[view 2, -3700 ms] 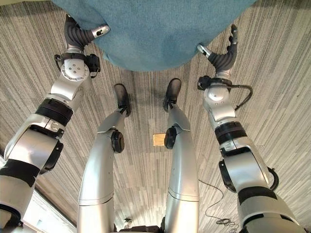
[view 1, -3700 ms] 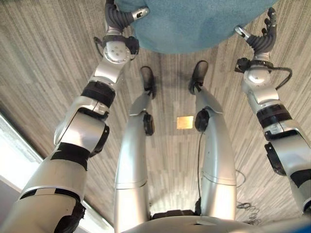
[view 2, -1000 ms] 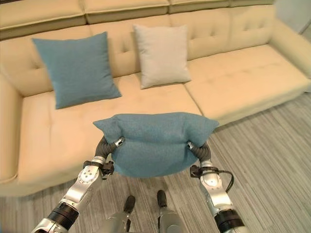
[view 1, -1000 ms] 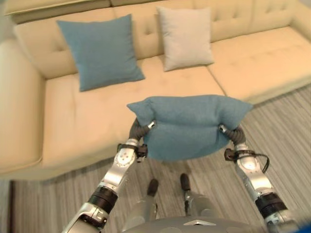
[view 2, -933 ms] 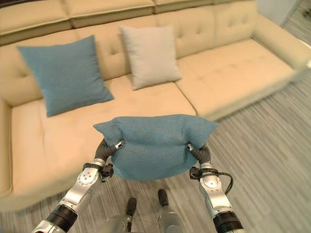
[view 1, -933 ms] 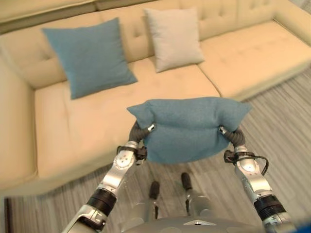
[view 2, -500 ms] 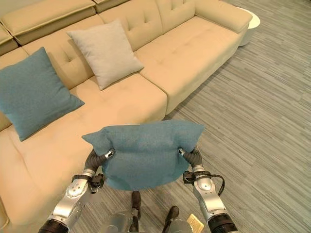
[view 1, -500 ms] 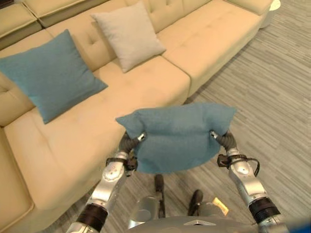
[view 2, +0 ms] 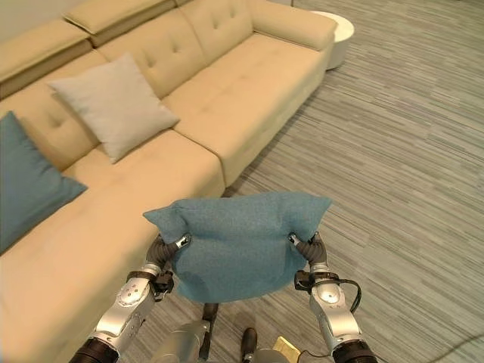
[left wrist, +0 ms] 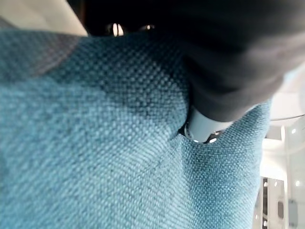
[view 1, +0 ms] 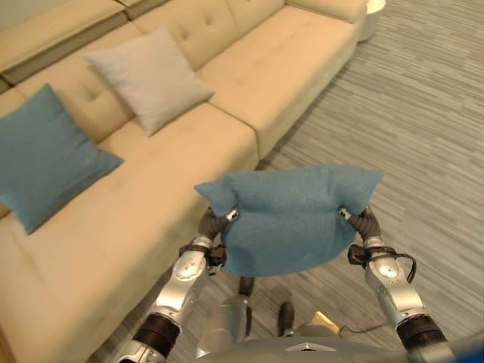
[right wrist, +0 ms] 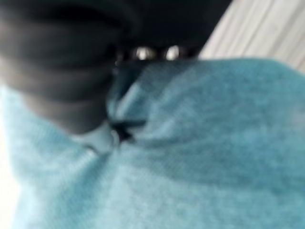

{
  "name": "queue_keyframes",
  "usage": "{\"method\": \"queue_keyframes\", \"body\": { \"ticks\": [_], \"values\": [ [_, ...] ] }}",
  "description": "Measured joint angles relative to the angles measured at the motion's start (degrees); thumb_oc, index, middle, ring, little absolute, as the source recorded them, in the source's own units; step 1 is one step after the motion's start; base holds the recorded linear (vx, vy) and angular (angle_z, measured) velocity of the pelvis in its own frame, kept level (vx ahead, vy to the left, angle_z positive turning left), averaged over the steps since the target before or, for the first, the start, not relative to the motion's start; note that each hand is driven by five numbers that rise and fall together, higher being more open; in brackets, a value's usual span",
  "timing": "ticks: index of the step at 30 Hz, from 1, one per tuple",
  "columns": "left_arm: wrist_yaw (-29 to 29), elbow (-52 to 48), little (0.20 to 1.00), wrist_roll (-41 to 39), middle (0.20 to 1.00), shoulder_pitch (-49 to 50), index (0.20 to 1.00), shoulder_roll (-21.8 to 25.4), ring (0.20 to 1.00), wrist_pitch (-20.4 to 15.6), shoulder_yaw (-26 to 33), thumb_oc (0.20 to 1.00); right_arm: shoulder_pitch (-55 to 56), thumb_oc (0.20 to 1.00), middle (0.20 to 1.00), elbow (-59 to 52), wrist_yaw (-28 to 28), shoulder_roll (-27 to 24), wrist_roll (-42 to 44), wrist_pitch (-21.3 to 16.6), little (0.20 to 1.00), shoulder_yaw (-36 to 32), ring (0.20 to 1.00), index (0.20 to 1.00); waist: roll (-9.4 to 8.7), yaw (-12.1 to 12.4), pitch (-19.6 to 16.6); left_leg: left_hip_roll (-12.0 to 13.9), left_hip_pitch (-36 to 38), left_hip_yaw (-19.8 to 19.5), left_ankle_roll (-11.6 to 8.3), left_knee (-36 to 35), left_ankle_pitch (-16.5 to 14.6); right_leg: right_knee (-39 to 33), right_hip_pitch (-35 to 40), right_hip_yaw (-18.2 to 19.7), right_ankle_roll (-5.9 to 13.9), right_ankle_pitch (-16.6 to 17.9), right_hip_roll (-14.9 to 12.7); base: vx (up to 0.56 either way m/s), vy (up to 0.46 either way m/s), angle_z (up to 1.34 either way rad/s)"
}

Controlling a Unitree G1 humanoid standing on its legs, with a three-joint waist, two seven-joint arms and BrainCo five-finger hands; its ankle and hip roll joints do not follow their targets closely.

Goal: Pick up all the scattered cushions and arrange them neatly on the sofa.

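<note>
I'm holding the teal cushion (view 1: 291, 215) off the floor, left hand (view 1: 215, 221) and right hand (view 1: 363, 221) both pinching its ends, sofa (view 1: 249, 83) at ten o'clock.

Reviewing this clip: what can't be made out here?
- Left hand and right hand: most fingers are buried in the held blue cushion, eye views.
- Blue cushion on the sofa: cut by the right eye view's edge.
- Right wrist view: blurred, so finger detail is lost.
- Round white table: partly behind the sofa arm.

Left hand (view 1: 215, 224), right hand (view 1: 364, 224) raised level (fingers clamped), arms forward.
</note>
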Motion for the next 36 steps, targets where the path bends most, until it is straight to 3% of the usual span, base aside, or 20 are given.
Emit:
{"method": "queue_keyframes", "body": {
  "ticks": [2,4,6,8,9,11,14,15,16,17,18,19,21,24,26,28,30,32,34,36],
  "values": [
    [0.0,0.0,0.200,0.0,0.200,-0.1,0.200,0.0,0.200,0.0,0.1,0.200,-0.2,0.200,0.200,-0.2,0.1,-0.1,0.0,0.0,0.200,0.0,0.200,0.200,0.39,-0.3,0.2,0.0,2.6,0.9,1.45,-1.0,0.6,0.7,0.3,2.2,0.48,-0.4,0.0,0.18,0.202,-0.69],
    [-0.1,-0.1,0.200,0.0,0.200,-0.2,0.200,-0.1,0.200,0.0,0.2,0.200,-0.6,0.200,0.200,-0.3,0.3,-0.7,0.0,0.1,0.200,0.0,0.200,0.200,2.72,-0.5,1.1,1.6,7.9,3.0,4.56,-4.4,0.8,6.7,-0.8,2.8,2.69,-3.4,0.5,0.11,0.126,-0.77],
    [0.0,-0.1,0.200,0.0,0.200,-1.0,0.200,0.0,0.200,0.0,0.5,0.200,-0.5,0.200,0.200,-0.4,0.2,-0.1,0.0,0.2,0.200,-0.2,0.200,0.200,2.09,-1.3,1.1,-0.4,9.1,4.2,5.87,-4.8,0.1,14.5,-4.1,2.5,4.28,-6.8,-2.1,0.10,0.133,-0.35],
    [0.0,-0.1,0.200,0.0,0.200,-2.2,0.200,2.1,0.200,0.0,1.1,0.200,-1.7,0.200,0.200,-0.7,1.3,0.5,0.0,0.3,0.200,-0.1,0.200,0.200,2.57,-0.9,1.7,-1.6,10.2,6.0,8.16,-4.8,-1.2,32.8,-13.8,1.1,7.48,-8.6,-5.7,0.22,0.110,-0.36],
    [0.0,-0.1,0.200,0.0,0.200,-2.2,0.200,2.0,0.200,0.0,1.6,0.200,-1.6,0.200,0.200,-1.1,1.8,0.4,-0.1,0.3,0.200,0.3,0.200,0.200,2.88,-0.7,2.0,-1.8,11.2,6.8,8.35,-5.0,-2.2,35.5,-15.4,-0.9,7.88,-9.6,-8.1,0.25,0.016,-0.56],
    [0.1,-0.2,0.200,0.0,0.200,-1.5,0.200,1.9,0.200,-0.1,4.2,0.200,-1.5,0.200,0.200,-2.8,2.6,0.6,-0.2,0.4,0.200,1.7,0.200,0.200,3.52,0.2,2.6,-1.9,12.6,9.0,7.66,-5.0,-3.1,31.3,-18.0,-5.6,7.88,-9.5,-12.9,0.21,-0.078,-0.53],
    [0.0,-0.2,0.200,0.0,0.200,-1.0,0.200,2.1,0.200,-0.4,6.6,0.200,-1.8,0.200,0.200,-3.5,3.2,0.8,-0.6,0.5,0.200,3.2,0.200,0.200,2.74,0.2,3.0,-1.8,14.1,10.4,5.95,-5.1,-5.6,17.7,-19.9,-8.3,8.29,-2.9,-14.7,0.34,-0.164,-0.28],
    [0.0,-0.1,0.200,0.0,0.200,-0.7,0.200,1.9,0.200,-0.4,7.1,0.200,-1.8,0.200,0.200,-3.3,3.7,0.8,-0.7,0.5,0.200,3.2,0.200,0.200,2.48,0.4,3.0,-1.7,14.6,10.4,5.81,-5.0,-6.5,11.8,-20.6,-7.9,8.94,1.1,-14.6,0.43,-0.288,0.23],
    [-0.1,-0.1,0.200,0.1,0.200,-0.4,0.200,0.9,0.200,-0.2,6.4,0.200,-1.0,0.200,0.200,-2.6,3.5,0.8,-1.0,1.3,0.200,2.6,0.200,0.200,1.53,-1.1,2.6,-1.7,17.1,7.9,3.97,-4.9,-7.8,6.8,-17.1,-7.3,8.35,5.4,-13.3,0.49,-0.450,0.66],
    [-0.1,-0.2,0.200,0.0,0.200,0.0,0.200,0.7,0.200,-0.2,5.4,0.200,0.4,0.200,0.200,-2.6,3.5,0.9,-1.1,1.4,0.200,2.0,0.200,0.200,0.48,-1.2,1.7,-1.4,17.7,7.4,3.70,-4.3,-8.0,4.4,-14.7,-6.1,6.73,9.4,-12.1,0.21,-0.270,0.93],
    [-0.1,-0.2,0.200,0.0,0.200,0.2,0.200,-0.3,0.200,-0.3,4.6,0.200,0.5,0.200,0.200,-2.2,3.5,0.5,-1.1,1.4,0.200,1.7,0.200,0.200,0.36,-1.0,1.4,-0.1,17.9,7.0,2.54,-3.1,-8.6,4.8,-13.5,-6.5,4.84,10.6,-10.7,0.18,-0.307,0.68],
    [-0.1,0.0,0.200,0.0,0.200,-0.4,0.200,-0.3,0.200,-0.2,4.5,0.200,0.5,0.200,0.200,-1.7,3.4,0.5,-1.1,1.5,0.200,1.0,0.200,0.200,-0.40,-1.2,1.5,0.9,15.2,6.3,0.75,3.1,-10.0,5.6,-13.2,-7.2,2.66,9.3,-10.4,0.08,-0.199,0.61],
    [-0.1,0.0,0.200,-0.1,0.200,-0.7,0.200,-0.6,0.200,-0.1,3.6,0.200,0.2,0.200,0.200,-1.7,2.8,-0.3,-1.0,1.5,0.200,0.5,0.200,0.200,-1.62,0.4,0.9,3.7,5.9,7.0,0.31,21.7,-10.0,5.1,-11.3,-9.0,0.05,7.4,-8.1,0.18,-0.296,0.36],
    [0.0,0.0,0.200,-0.3,0.200,-0.8,0.200,-0.3,0.200,-0.1,2.8,0.200,-1.3,0.200,0.200,-1.8,1.7,-0.3,-0.6,1.5,0.200,0.5,0.200,0.200,-1.74,1.7,1.0,6.6,-1.0,5.6,0.51,37.1,-7.3,3.6,-8.4,-9.8,-2.36,5.1,-5.0,0.16,-0.085,-0.07],
    [0.0,-0.3,0.200,-0.3,0.200,-1.4,0.200,0.0,0.200,-0.1,2.6,0.200,-2.0,0.200,0.200,-3.3,1.1,-0.3,-0.4,0.9,0.200,-0.6,0.200,0.200,-3.13,1.3,1.9,5.6,-3.4,6.2,0.42,29.2,-9.9,3.1,-7.0,-10.6,-2.45,4.0,-4.3,0.25,-0.002,0.13],
    [-0.1,-0.2,0.200,-0.2,0.200,-1.8,0.200,-0.3,0.200,-0.1,2.0,0.200,-2.6,0.200,0.200,-2.9,0.7,-0.5,-0.3,0.8,0.200,-1.3,0.200,0.200,-3.36,1.2,2.6,4.8,-4.8,8.0,0.33,17.9,-9.8,0.2,-4.3,-10.3,-0.73,2.2,-2.9,0.29,0.039,0.03],
    [0.0,-0.1,0.200,-0.2,0.200,-2.3,0.200,-0.4,0.200,-0.1,1.9,0.200,-3.8,0.200,0.200,-2.1,0.1,-0.5,-0.1,0.9,0.200,-1.1,0.200,0.200,-3.89,2.0,3.8,4.4,-5.4,8.7,0.16,8.0,-7.8,-1.0,-2.2,-10.4,-1.09,2.6,-2.0,0.34,0.090,-0.08],
    [-0.2,-0.1,0.200,-0.1,0.200,-2.2,0.200,-0.3,0.200,-0.1,2.0,0.200,-4.1,0.200,0.200,-1.3,-0.1,-0.2,-0.1,0.8,0.200,-1.3,0.200,0.200,-2.93,3.2,4.3,4.2,-8.3,7.7,-1.11,4.8,-5.2,-2.5,-0.2,-9.0,-0.11,0.9,-0.4,0.31,0.117,-0.34],
    [-0.1,-0.1,0.200,-0.1,0.200,-0.5,0.200,0.0,0.200,0.2,2.4,0.200,-3.8,0.200,0.200,-0.8,0.1,0.7,-0.1,0.9,0.200,-0.3,0.200,0.200,-1.86,4.8,4.4,4.6,-8.7,7.3,1.15,3.0,-2.8,-2.0,2.4,-7.5,-0.35,0.0,1.0,0.24,0.117,-0.73],
    [-0.1,-0.1,0.200,-0.1,0.200,0.1,0.200,0.5,0.200,0.2,2.3,0.200,-2.4,0.200,0.200,-1.1,0.2,0.1,-0.1,0.9,0.200,0.7,0.200,0.200,-0.66,4.1,3.7,3.2,-7.3,7.5,1.75,5.4,-0.8,-1.7,5.2,-6.9,-0.15,-2.7,0.9,0.43,0.266,-0.40]
  ]
}}
